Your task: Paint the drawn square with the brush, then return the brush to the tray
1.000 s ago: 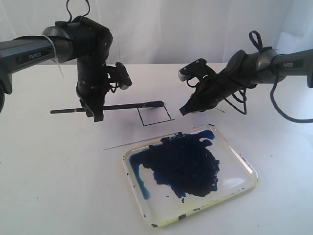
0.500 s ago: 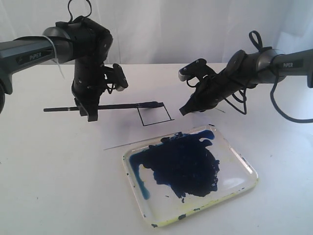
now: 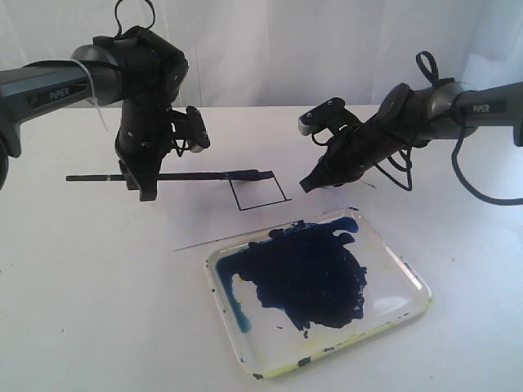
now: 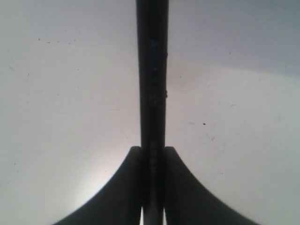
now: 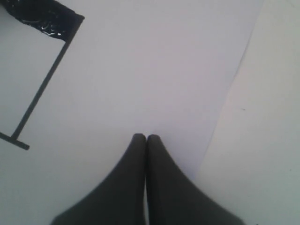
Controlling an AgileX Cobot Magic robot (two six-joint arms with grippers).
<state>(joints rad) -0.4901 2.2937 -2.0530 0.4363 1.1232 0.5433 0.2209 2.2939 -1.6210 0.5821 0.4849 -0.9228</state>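
Exterior view: left of centre, the left gripper (image 3: 145, 186) pinches the brush (image 3: 196, 175), which is held level with its tip at the top edge of the drawn square (image 3: 260, 190) mid-frame. The right gripper (image 3: 310, 184), jaws pressed together, hovers just right of the square. The tray (image 3: 327, 352) lies lower centre. Left wrist view: the fingers clamp the brush shaft. Right wrist view: closed fingers over white paper (image 5: 164, 70), near the square's painted corner

Black fingers (image 5: 131, 183) tight together over white paper (image 5: 154, 70) — the drawn square (image 5: 43, 89), one edge dark-painted, apart.
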